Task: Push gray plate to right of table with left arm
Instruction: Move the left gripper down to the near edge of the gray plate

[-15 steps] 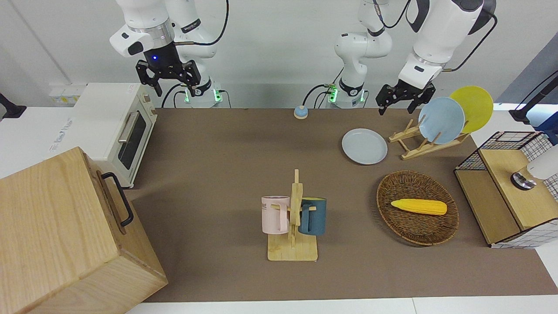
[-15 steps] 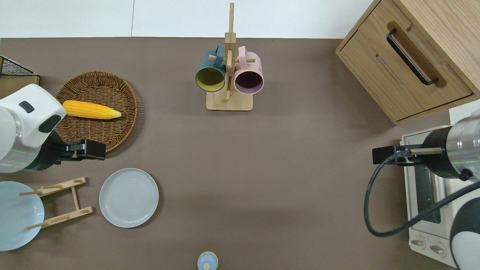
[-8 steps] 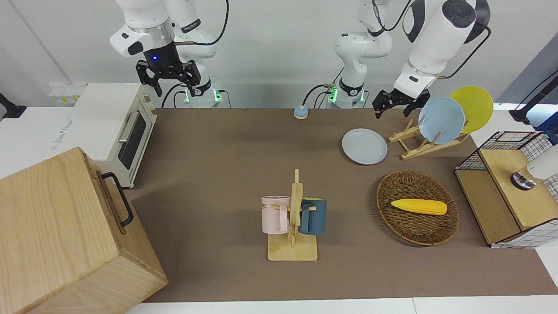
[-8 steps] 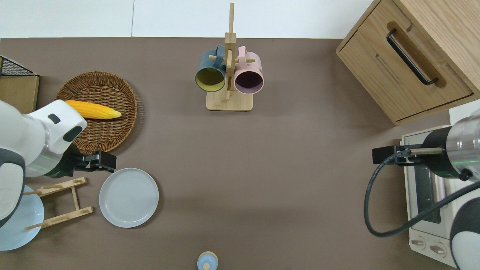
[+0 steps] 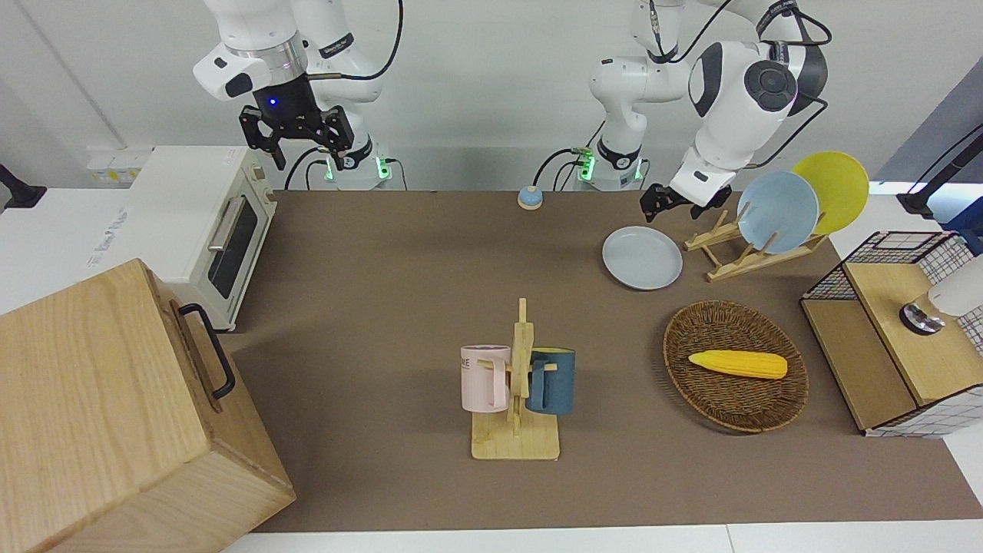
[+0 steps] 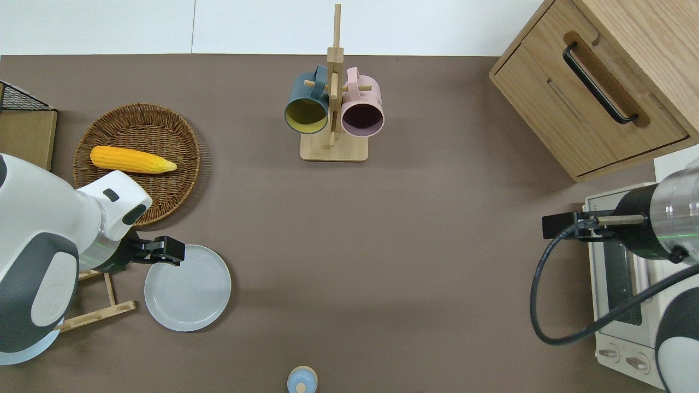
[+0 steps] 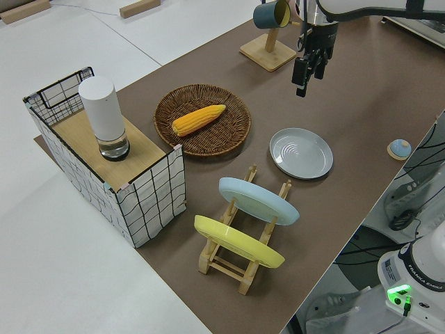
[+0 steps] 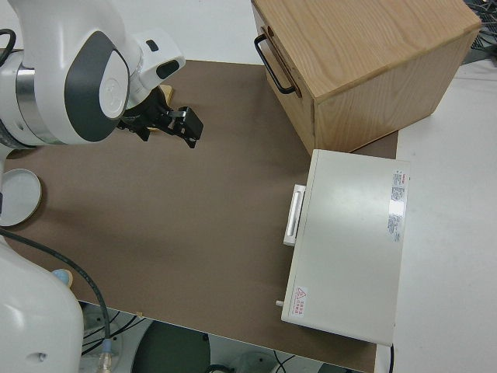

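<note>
The round, shallow pale gray-blue plate [image 6: 187, 287] lies flat on the matte brown surface [image 6: 393, 262], its rim under the left gripper [image 6: 170, 251], which hangs over the plate edge nearest the woven wicker basket [image 6: 175, 131]; its fingers are apart. Toward the right arm's end from the left gripper, bare brown surface runs to the white toaster oven [image 6: 617, 295]. The wooden dish rack [image 6: 104, 311] stands just beside the plate. The right arm is parked.
</note>
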`<state>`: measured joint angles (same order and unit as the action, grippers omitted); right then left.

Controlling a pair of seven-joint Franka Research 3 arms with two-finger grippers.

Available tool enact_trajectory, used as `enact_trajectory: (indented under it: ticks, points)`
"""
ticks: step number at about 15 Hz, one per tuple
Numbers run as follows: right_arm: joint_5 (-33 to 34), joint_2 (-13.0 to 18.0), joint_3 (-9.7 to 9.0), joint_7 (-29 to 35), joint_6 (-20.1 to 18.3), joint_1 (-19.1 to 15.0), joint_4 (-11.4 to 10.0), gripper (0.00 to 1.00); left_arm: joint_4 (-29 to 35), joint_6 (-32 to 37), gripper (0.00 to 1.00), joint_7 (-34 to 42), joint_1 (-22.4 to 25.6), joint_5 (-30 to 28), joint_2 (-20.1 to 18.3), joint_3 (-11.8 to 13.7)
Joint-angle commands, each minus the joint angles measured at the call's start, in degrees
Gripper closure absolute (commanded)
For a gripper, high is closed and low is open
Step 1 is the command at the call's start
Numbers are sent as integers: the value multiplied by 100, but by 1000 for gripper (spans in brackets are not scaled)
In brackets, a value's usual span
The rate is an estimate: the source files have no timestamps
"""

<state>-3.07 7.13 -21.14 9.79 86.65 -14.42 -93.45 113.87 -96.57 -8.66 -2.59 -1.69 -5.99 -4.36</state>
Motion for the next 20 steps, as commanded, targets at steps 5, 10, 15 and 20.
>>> enact_trajectory:
  ticks: [5, 10, 15, 20]
  points:
    - [-123, 157, -83, 59, 1, -140, -156, 7, 1311, -976, 19, 101, -163, 107, -587, 417]
    - [-123, 157, -83, 59, 1, -140, -156, 5, 2102, -2004, 80, 741, -242, 116, -614, 1067]
    - [-123, 157, -83, 59, 1, -140, -156, 5, 2718, -2717, 124, 910, -233, 116, -605, 1192]
    - [-123, 157, -83, 59, 1, -140, -156, 5, 3281, -3404, 180, 919, -224, 116, -552, 1376]
